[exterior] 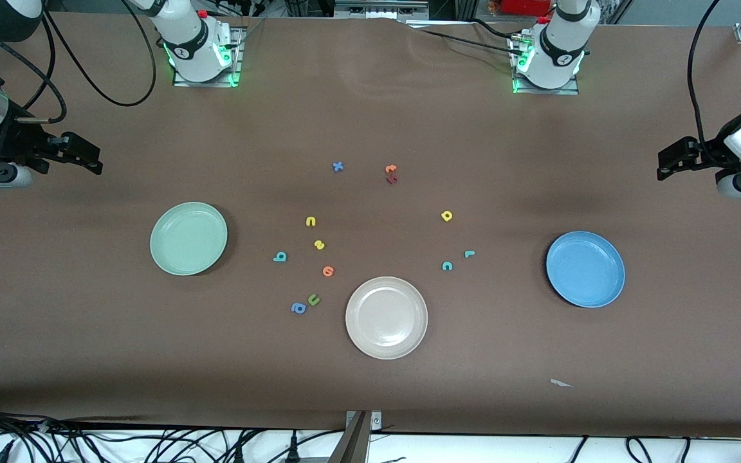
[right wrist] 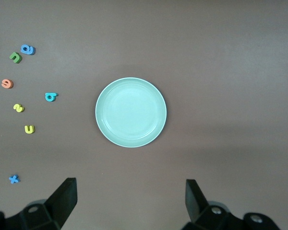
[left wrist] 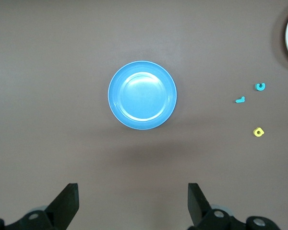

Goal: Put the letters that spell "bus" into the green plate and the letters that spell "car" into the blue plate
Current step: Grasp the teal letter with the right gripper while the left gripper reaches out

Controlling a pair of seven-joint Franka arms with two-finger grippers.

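The pale green plate lies toward the right arm's end of the table, empty. The blue plate lies toward the left arm's end, also empty. Between the plates, on the table, are a teal "b", a yellow "u", an orange "s", a teal "c", a yellow "a" and a teal "r". My right gripper hangs open and empty, high beside the green plate. My left gripper hangs open and empty, high beside the blue plate.
A cream-white plate lies nearest the front camera, mid-table. Other loose letters: yellow, olive "u", blue "a", blue "x", and an orange and dark red pair. A paper scrap lies near the front edge.
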